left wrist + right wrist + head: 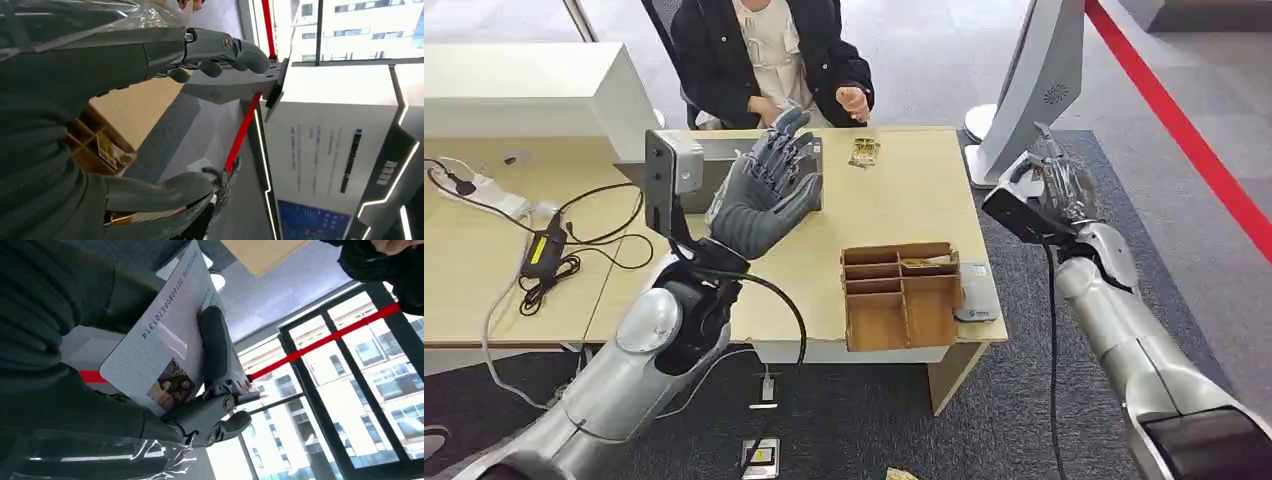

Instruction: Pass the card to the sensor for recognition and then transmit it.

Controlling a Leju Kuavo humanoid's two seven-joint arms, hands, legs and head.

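Card, pale grey plastic, rectangular (165, 352), printed with a row of digits along one edge and a small coloured picture near one corner: held in the right hand (1056, 185), thumb pressed across its face in the right wrist view. In the head view that hand is raised off the desk's right end, at about 3 o'clock from the scene's middle, just beside the tall white kiosk stand (1034, 85).

Left hand (764, 185): raised above the desk, fingers spread and apart, holding nothing, at about 10 o'clock from the tray.

Desk, light wood, rectangular (904, 195): bears the items below.

Tray, brown cardboard with several compartments (899, 295): at the desk's near right corner; a thin card-like item lies in one upper compartment, contents otherwise hard to make out.

Flat grey device (976, 292): touching the tray's right side, at 3 o'clock from it.

Small patterned card or packet (863, 152): near the desk's far edge, at 12 o'clock from the tray.

Black adapter with coiled cables (546, 255): on the desk's left part, at 9 o'clock.

White box-shaped unit (534, 95): at 10 o'clock, far left.

Seated person in dark jacket (769, 55): at 12 o'clock behind the desk, one hand lifted.

Red barrier belt (1184, 130): at 2 o'clock.
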